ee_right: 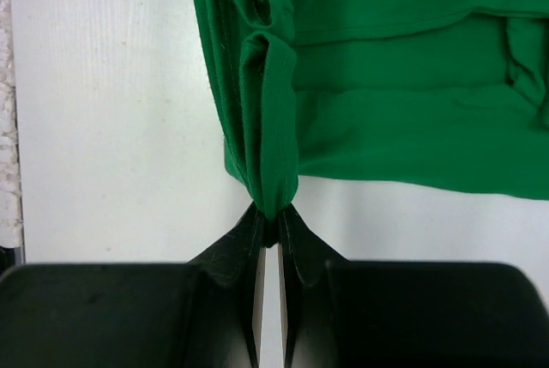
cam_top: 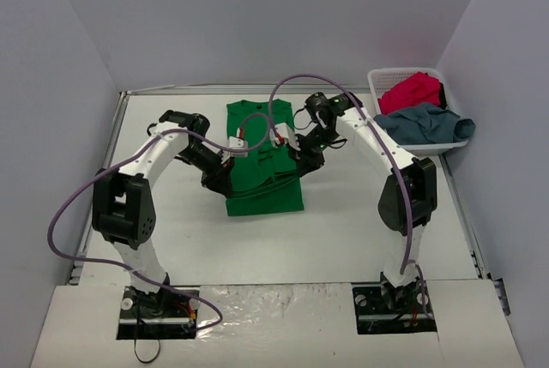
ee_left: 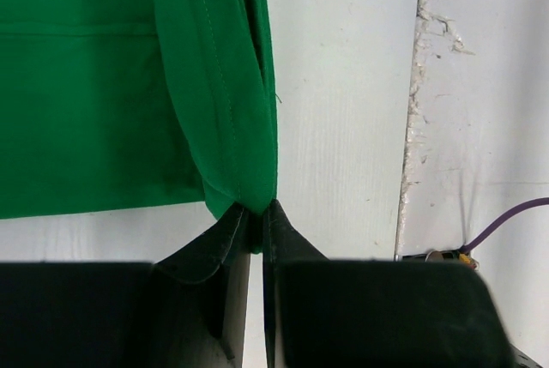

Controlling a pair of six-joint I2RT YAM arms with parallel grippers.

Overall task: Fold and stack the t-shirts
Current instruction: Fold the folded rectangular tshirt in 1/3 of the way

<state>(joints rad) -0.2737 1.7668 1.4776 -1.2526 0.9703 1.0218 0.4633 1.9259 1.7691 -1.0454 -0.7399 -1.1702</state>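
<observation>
**Two pinches, one fold in the balance**

Both sets of your fingers are pressed together with cloth between them. The left gripper (ee_left: pixel 257 214) nips a hemmed edge of the green t-shirt (ee_left: pixel 86 85), and the right gripper (ee_right: pixel 273 214) nips a bunched edge of the same shirt. Beyond the fingertips, the shirt lies partly folded on the table (cam_top: pixel 343 231). The risk, as I judge it: if you pull unevenly, a thin pinch could slip or the fold could skew. The count is one green shirt out. One red t-shirt (cam_top: pixel 412 91) and one grey-blue t-shirt (cam_top: pixel 425 123) sit well beyond the right fingers, in one white basket (cam_top: pixel 375 85).
</observation>
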